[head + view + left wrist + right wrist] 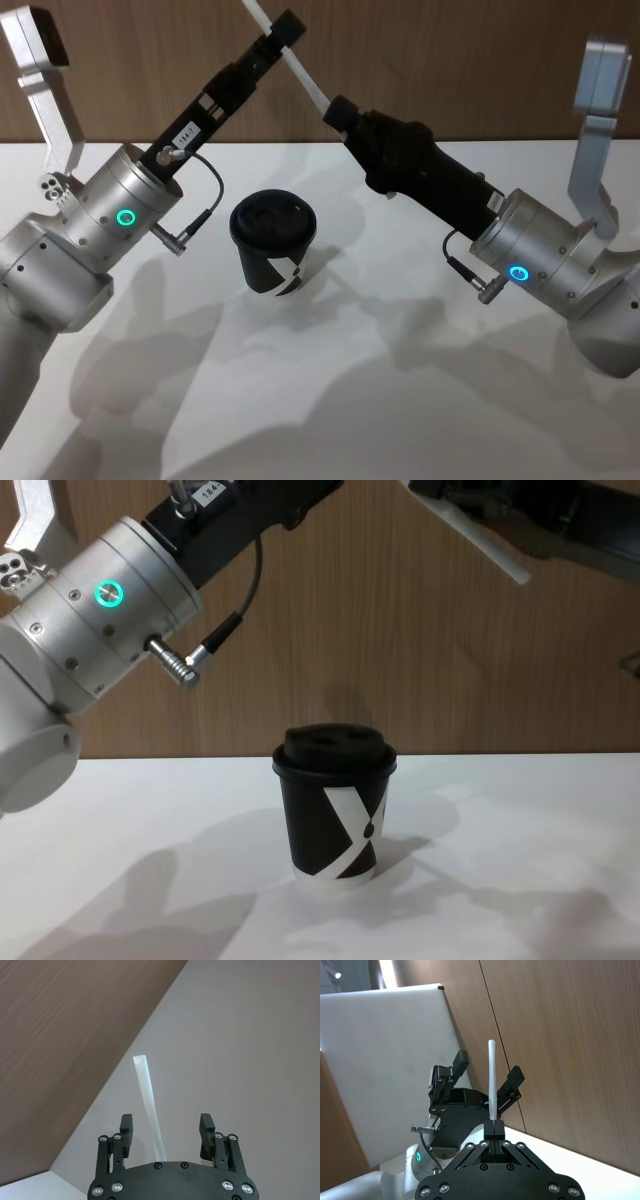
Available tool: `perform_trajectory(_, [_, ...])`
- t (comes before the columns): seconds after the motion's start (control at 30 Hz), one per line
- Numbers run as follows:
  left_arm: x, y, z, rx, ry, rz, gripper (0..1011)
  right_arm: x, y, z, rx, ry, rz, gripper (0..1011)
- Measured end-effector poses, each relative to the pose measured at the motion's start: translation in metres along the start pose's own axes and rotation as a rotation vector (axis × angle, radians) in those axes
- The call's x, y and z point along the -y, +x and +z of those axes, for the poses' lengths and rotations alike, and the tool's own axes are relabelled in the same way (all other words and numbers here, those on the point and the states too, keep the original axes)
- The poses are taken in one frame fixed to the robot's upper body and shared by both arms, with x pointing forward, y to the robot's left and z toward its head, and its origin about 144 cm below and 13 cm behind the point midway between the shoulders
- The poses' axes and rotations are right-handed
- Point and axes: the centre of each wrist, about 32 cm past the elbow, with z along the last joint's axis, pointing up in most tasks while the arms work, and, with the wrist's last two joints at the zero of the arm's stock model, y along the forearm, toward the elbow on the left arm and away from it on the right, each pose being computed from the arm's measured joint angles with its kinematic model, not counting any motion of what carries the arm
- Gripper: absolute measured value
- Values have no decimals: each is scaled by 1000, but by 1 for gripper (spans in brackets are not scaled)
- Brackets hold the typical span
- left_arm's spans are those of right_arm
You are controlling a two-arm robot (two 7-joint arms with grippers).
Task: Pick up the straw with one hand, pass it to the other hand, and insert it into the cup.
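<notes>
Overhead, above one white surface [400, 400], two tools are raised; one lidded black cup [272, 245] is stood below. One white straw [300, 72] is pinched aloft by the right tool [494, 1126] and flanked by the spread left tool [167, 1127], as made plain in the wrist views. The cup's white X is shown from the chest.

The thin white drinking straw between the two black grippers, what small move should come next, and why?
Probably the black left gripper should close on the thin white plastic straw. Its open fingers stand on either side of the straw without touching it, while the black right gripper is shut on it.
</notes>
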Motion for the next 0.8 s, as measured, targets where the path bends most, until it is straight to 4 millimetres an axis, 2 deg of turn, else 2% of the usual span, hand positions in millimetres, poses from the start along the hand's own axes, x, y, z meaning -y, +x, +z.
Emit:
perform_trajectory(0.17, [1,1,0,2,-1,-4,729,0,0,0,0,0,0,3])
perform_trajectory(0.33, [2,2,1,3,-6,-5,546,0,0,0,0,0,0,3])
perform_trajectory(0.43, [2,3,1,3,-8,-5,485,0,0,0,0,0,0,3])
perform_trajectory(0.47, [3,3,1,3,-10,-5,423,0,0,0,0,0,0,2])
perform_trajectory(0.53, [3,3,1,3,-11,-5,382,0,0,0,0,0,0,3])
perform_trajectory(0.73, [3,3,1,2,-16,-4,157,0,0,0,0,0,0,3])
perform_trajectory(0.8, [3,3,1,1,-18,-4,125,0,0,0,0,0,0,3])
